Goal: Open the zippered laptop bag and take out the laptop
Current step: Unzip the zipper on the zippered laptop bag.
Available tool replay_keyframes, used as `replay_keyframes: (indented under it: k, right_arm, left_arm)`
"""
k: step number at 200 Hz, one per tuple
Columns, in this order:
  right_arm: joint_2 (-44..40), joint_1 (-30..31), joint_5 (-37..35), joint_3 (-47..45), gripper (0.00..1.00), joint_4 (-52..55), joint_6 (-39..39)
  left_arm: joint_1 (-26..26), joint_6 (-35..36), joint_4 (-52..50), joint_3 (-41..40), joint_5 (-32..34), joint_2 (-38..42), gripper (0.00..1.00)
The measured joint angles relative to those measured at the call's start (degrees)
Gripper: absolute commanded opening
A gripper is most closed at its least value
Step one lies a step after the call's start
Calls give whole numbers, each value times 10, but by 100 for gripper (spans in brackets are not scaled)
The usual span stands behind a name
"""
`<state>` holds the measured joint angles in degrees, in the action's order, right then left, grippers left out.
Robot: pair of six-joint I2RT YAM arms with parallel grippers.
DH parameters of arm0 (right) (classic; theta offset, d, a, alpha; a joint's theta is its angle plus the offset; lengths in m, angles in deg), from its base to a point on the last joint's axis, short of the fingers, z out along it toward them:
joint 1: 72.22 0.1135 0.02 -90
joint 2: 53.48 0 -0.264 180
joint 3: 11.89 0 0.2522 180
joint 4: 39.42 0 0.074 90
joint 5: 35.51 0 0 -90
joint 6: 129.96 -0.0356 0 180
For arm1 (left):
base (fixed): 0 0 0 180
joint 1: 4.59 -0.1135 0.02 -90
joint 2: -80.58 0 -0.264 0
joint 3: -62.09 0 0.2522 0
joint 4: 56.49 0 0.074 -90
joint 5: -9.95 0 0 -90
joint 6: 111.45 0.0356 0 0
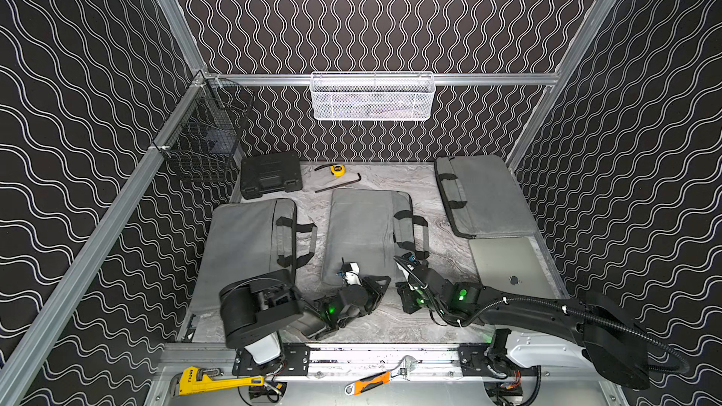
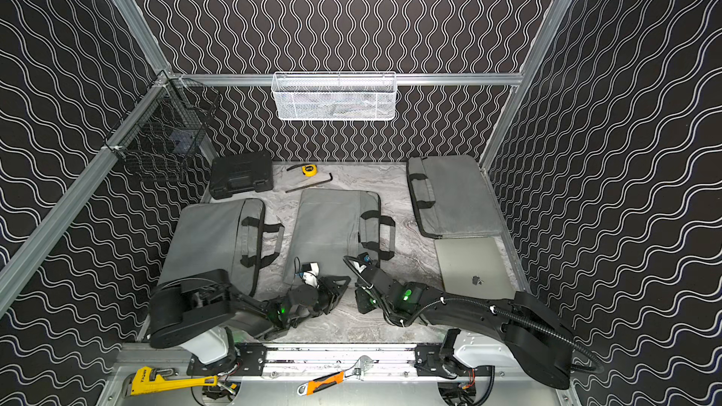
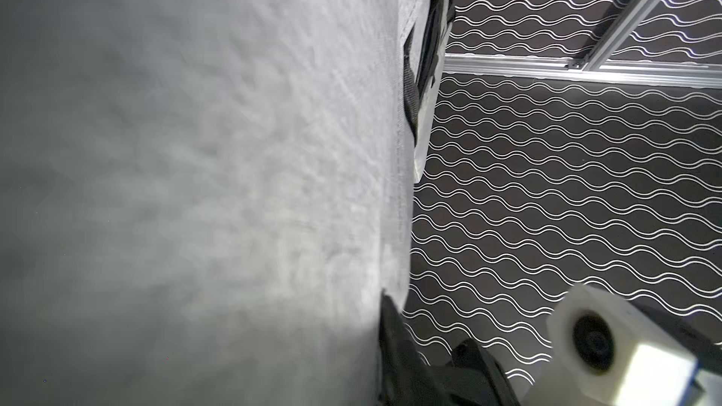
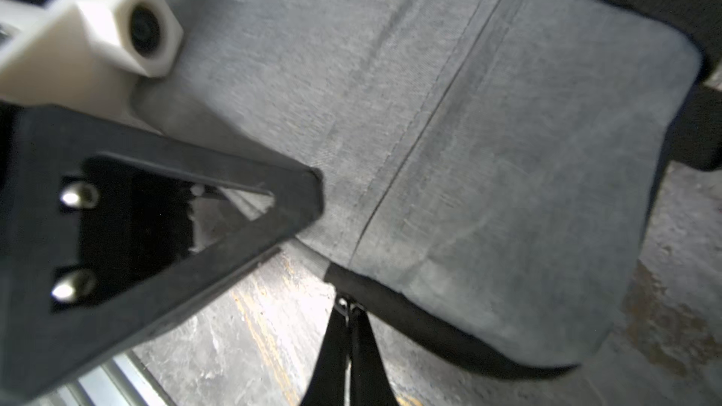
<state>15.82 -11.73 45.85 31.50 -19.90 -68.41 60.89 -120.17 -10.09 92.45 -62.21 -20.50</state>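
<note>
The middle laptop bag [image 1: 363,228] lies apparently still zipped at the centre of the desk [image 1: 375,326]; the right claw [image 4: 349,308] is pinched shut on its zipper pull [image 4: 344,301], the left claw [image 4: 304,212] opening cannot be told, and unzipping and laptop removal remain.

The silver laptop [image 1: 504,263] bears an apple logo [image 1: 514,280]; lettering on the yellow pipe wrench [image 1: 211,382] is unreadable.

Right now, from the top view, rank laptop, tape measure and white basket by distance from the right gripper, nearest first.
1. laptop, on the right side.
2. tape measure, rear centre.
3. white basket, hanging farthest back.
</note>
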Motion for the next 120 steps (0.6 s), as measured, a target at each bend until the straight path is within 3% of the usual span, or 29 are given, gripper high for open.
replay_keyframes:
  k: [68,120]
  right_arm:
    - [6,-5,-8,17,0,-9,26]
    - [-17,-61,7,7,0,-17,45]
  left_arm:
    - [-40,71,-180,-4,-32,170,0]
    - [-96,129,-319,22,-76,253,0]
